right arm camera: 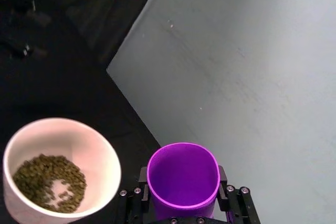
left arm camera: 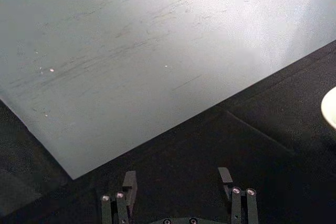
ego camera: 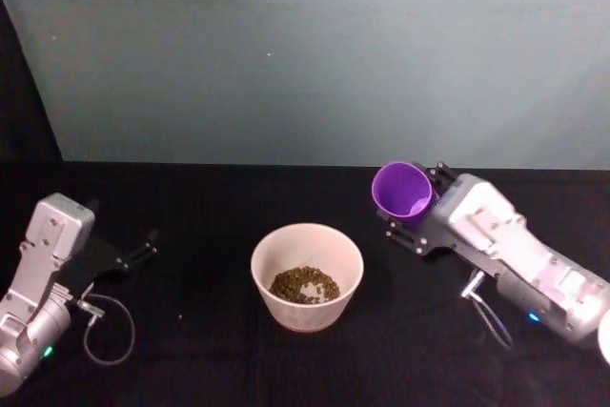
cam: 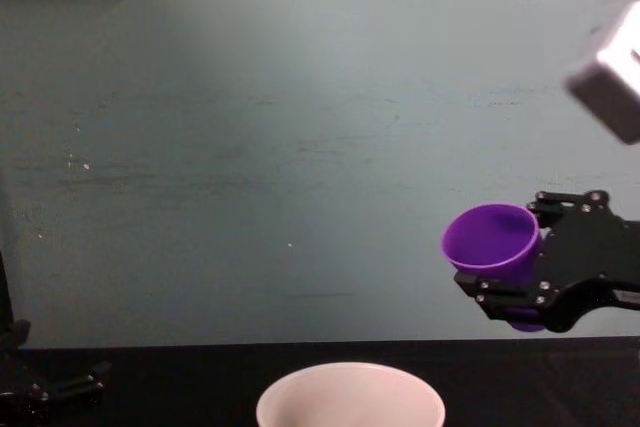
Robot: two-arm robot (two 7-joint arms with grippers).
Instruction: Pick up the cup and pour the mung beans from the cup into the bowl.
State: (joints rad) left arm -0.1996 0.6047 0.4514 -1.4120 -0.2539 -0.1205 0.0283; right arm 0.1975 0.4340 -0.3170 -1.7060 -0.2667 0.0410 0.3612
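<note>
The purple cup [ego camera: 403, 189] hangs in the air to the right of the bowl, tilted with its mouth toward the bowl. My right gripper [ego camera: 419, 213] is shut on the cup [right arm camera: 183, 181] around its sides; its inside looks empty. The cup [cam: 492, 240] is raised above the table in the chest view, held by the right gripper [cam: 545, 272]. The white bowl [ego camera: 307, 275] stands at the table's middle with mung beans [ego camera: 304, 284] in its bottom; the beans [right arm camera: 48, 182] lie inside the bowl [right arm camera: 60, 169]. My left gripper [ego camera: 138, 253] rests at the far left, open [left arm camera: 178, 187].
The black table [ego camera: 191, 207] meets a grey-green wall [ego camera: 305, 54] at the back. A loose cable [ego camera: 110, 331] loops beside the left arm. Part of a white object [ego camera: 604, 335] shows at the right edge.
</note>
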